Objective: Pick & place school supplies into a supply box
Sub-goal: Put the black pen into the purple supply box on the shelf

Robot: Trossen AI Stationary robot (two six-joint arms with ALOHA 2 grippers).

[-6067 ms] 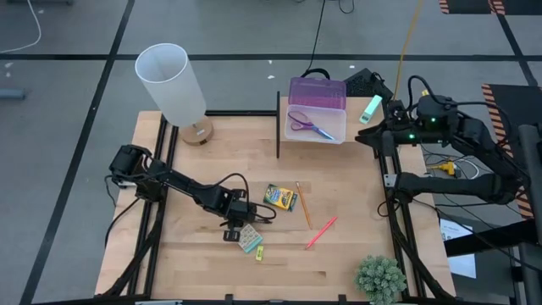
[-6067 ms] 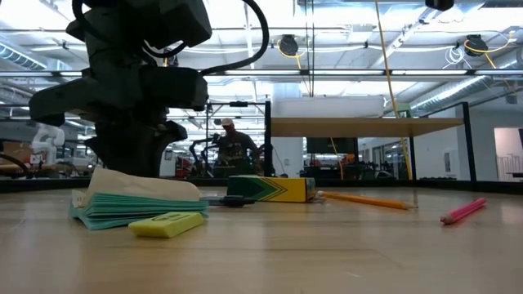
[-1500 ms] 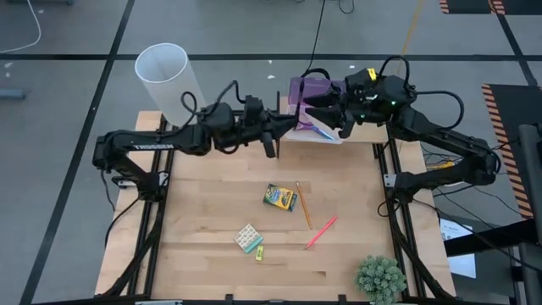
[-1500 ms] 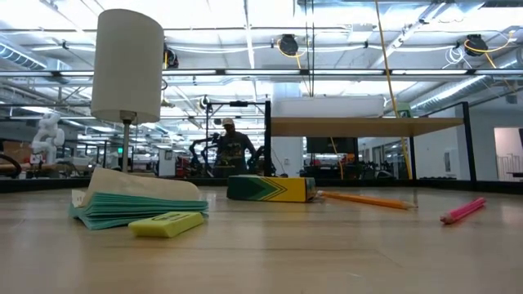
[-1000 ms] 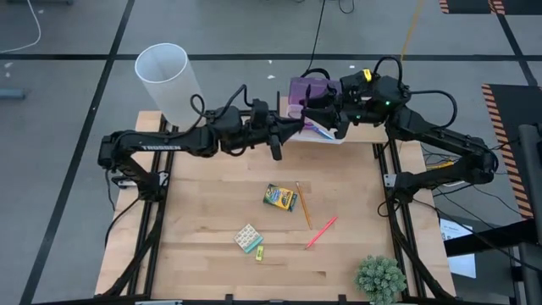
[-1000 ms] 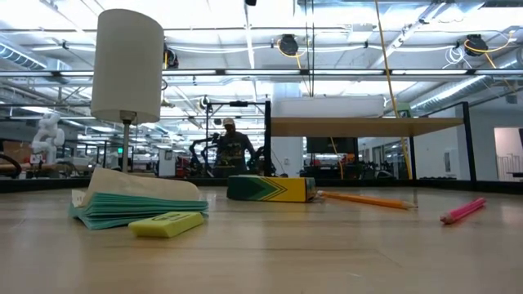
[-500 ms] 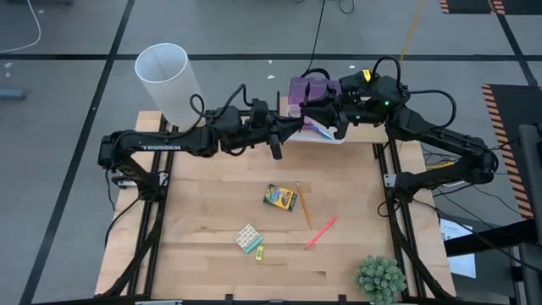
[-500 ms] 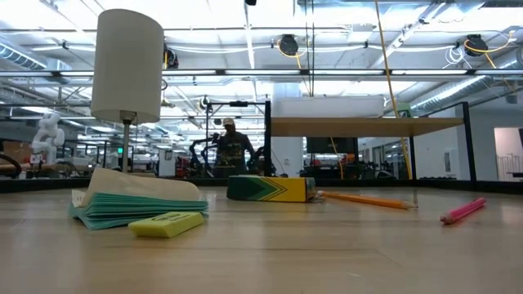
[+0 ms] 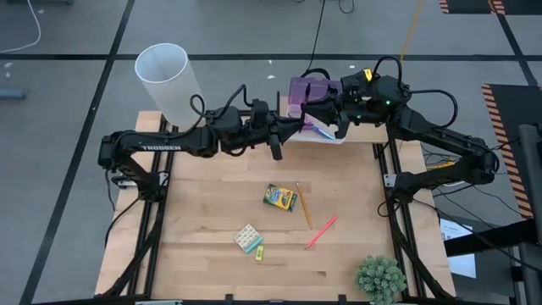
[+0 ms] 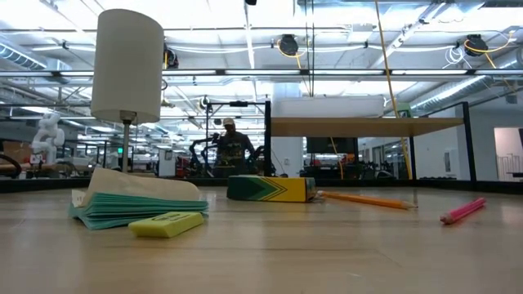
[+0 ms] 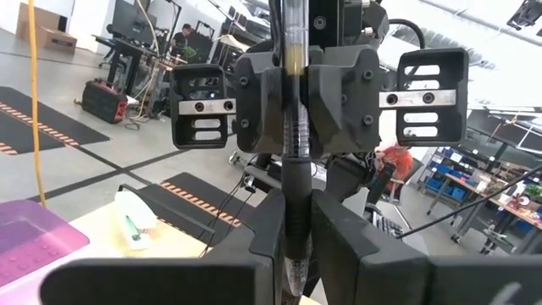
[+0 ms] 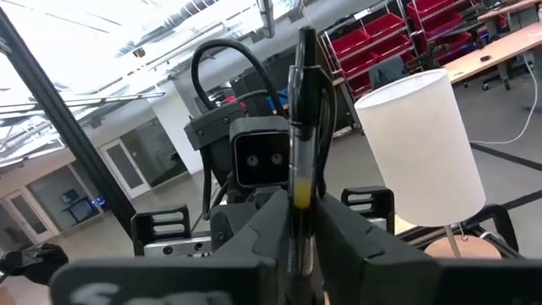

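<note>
Crayon box [image 9: 279,197] and eraser block [image 9: 248,238] lie on wooden table [image 9: 203,246].

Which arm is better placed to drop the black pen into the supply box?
Right. Both grippers pinch the black pen, but the right gripper hangs over the supply box, while the left gripper stops short of it.

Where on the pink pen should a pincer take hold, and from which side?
Mid-shaft on the pink pen, coming straight down and closing across its thin width. It lies flat and diagonal on the table, apart from the pencil, so both long sides look free. Left pincer and right pincer are by the box, both on the black pen.
</note>
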